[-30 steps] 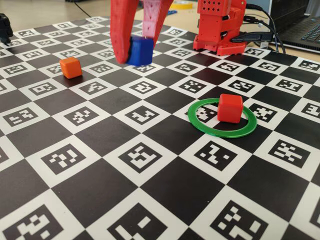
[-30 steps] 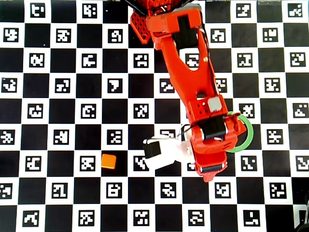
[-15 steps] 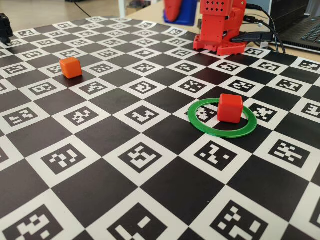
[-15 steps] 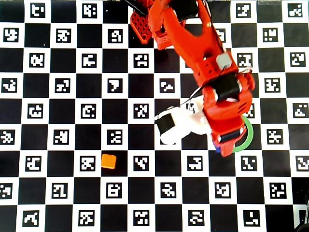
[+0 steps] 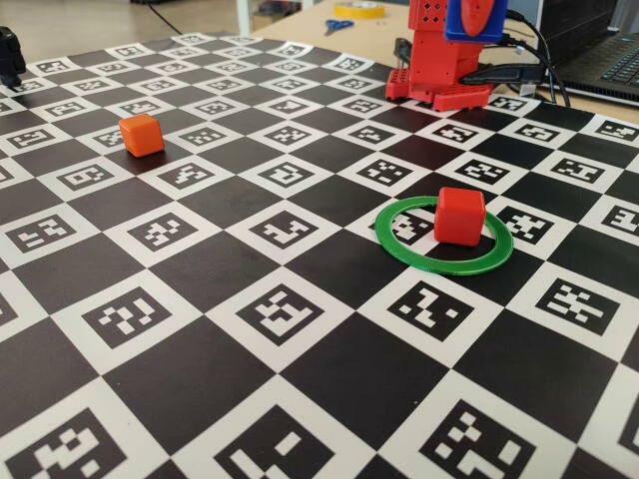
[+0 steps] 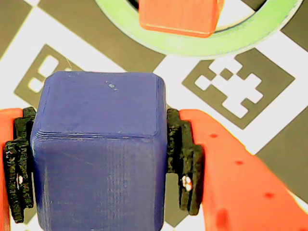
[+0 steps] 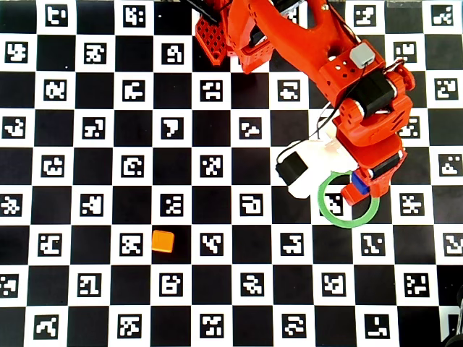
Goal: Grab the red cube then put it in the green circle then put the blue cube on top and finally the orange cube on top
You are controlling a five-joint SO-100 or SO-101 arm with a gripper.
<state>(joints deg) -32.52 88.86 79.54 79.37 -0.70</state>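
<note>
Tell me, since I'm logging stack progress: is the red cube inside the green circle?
Inside. In the fixed view the red cube sits upright within the green circle, slightly right of its centre.

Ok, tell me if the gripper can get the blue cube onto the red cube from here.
Probably yes. The gripper is shut on the blue cube, held above the board. The red cube sits inside the green circle with its top bare, nothing between them.

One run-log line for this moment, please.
stage: blue cube held in gripper above green circle | red cube in circle | orange cube untouched
</note>
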